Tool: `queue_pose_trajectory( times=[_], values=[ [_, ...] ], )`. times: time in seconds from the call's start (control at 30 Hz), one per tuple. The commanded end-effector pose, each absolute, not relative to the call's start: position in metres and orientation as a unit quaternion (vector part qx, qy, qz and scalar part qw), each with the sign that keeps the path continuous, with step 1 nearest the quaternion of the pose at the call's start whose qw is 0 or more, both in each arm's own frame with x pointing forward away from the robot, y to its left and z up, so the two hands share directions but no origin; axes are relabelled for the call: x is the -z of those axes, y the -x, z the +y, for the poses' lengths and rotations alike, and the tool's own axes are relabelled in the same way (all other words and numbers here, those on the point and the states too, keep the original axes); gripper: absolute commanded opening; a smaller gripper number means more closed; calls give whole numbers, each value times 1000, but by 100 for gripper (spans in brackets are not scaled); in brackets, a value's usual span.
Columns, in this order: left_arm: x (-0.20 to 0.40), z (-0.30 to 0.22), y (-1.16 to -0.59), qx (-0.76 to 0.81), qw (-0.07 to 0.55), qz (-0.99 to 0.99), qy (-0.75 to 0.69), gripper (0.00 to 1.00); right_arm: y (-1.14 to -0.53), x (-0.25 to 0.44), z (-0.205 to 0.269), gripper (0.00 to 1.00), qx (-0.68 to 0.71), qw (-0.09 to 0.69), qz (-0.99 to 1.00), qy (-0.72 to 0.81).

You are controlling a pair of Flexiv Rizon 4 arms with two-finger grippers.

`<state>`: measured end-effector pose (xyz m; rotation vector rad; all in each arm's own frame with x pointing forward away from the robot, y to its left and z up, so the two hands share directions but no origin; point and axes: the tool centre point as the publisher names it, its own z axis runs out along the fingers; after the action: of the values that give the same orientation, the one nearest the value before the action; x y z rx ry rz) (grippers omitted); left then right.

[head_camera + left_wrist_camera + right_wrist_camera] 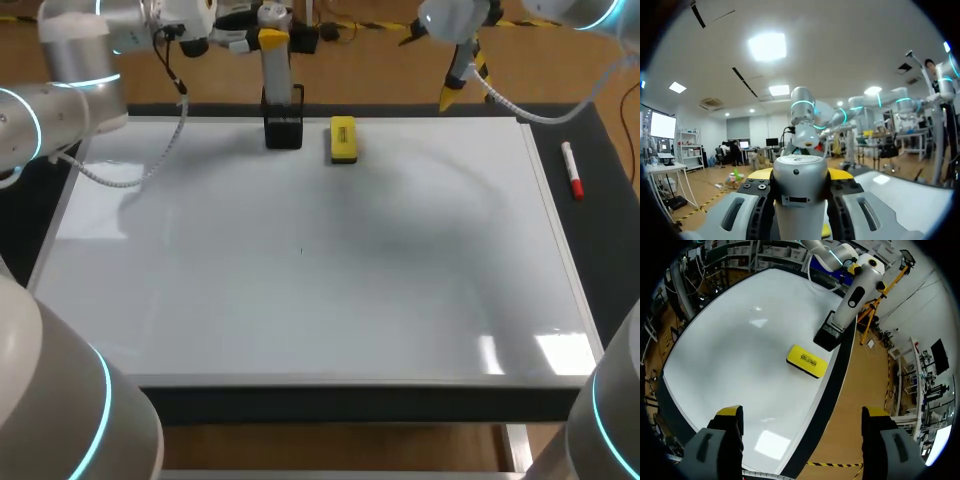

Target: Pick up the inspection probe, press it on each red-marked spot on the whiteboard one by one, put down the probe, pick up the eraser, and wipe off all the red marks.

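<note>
1. Left gripper (274,40): closed on probe (277,85), upright in black holder (284,130) at whiteboard (300,280) far edge.
2. Right gripper (802,440): wide open, empty; eraser (807,361) ahead, well apart.

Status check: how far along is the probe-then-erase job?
Done: hard to say. The whiteboard shows no red marks, so either none were drawn or they are already gone. In hand: the left gripper is shut on the inspection probe, which stands in the black holder. Left: the yellow eraser lies beside the holder with no gripper on it. The right gripper is open, holding nothing.
</note>
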<state>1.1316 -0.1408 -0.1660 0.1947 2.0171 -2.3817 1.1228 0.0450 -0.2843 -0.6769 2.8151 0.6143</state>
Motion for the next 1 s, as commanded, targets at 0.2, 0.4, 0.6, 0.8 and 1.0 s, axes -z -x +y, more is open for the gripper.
queue_pose_trajectory(
  times=[0.2,0.4,0.6,0.8,1.0],
  values=[
    [179,-145,-1137,764,6,642,-59,0,-1123,283,45,100,-205,89,948,229],
    [187,-146,-1136,766,13,640,-60,0,-1123,283,45,100,-205,89,948,229],
    [198,-149,-1135,767,20,638,-63,0,-1123,283,45,100,-205,89,948,229],
    [210,-149,-1137,770,20,635,-62,0,-1123,283,45,100,-205,89,948,229],
    [220,-146,-1137,773,18,631,-59,0,-1123,283,45,100,-205,89,948,229]
  ],
)
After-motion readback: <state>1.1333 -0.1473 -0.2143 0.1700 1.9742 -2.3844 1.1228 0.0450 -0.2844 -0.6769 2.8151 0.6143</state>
